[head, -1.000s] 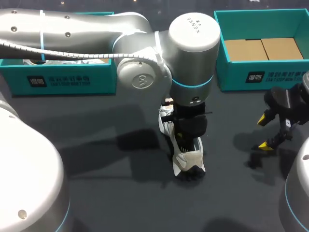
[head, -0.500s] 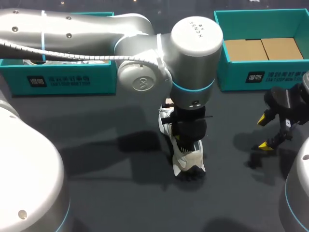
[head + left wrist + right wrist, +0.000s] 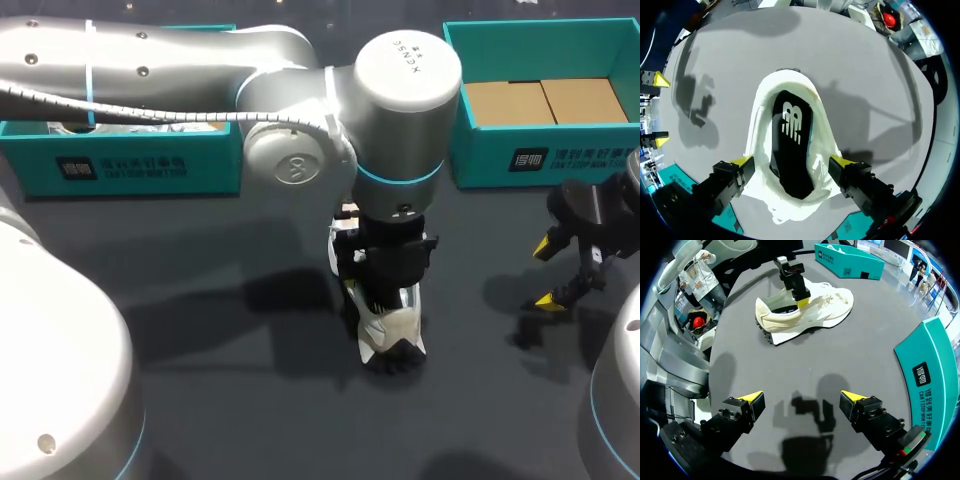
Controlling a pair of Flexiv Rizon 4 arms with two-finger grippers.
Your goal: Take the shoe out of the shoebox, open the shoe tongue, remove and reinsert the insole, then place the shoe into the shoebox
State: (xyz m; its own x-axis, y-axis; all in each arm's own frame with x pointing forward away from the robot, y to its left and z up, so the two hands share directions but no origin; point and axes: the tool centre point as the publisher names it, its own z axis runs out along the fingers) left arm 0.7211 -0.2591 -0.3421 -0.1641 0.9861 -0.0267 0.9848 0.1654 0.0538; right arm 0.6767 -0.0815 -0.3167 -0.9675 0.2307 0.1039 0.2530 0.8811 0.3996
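The left teal cardboard shoebox [image 3: 130,160] is sitting at the far left of the dark grey surface [image 3: 200,330]. The white lace-up sneaker [image 3: 392,325] is lying out of it, in the middle of the surface. The left gripper [image 3: 791,162] is hanging right over the sneaker's opening. Its jaws are spread to either side of the upper, with the tips just beside the fabric and nothing looking clamped. The black logo-printed insole [image 3: 792,145] is showing down inside.

Biggest worry, imo: if those jaws are closing from here, they're squeezing the soft collar instead of getting at the insole. That could fold the upper over it, or drag or tip the whole sneaker, since nothing is pinning it down. The loose white laces [image 3: 785,216] bunched under the gripper could also snag a finger on the way up.

The right gripper [image 3: 801,397] is hovering over bare surface well apart from the sneaker with its jaws wide and nothing in them, so it isn't bracing anything.

Room-wise, open surface is lying on both sides of the sneaker. The tight spots are at the back. The left arm's fat elbow [image 3: 400,100] is sitting between the two boxes, and the right teal shoebox with the brown cardboard floor [image 3: 500,150] has a wall close by that a lifted sneaker will need to get over.
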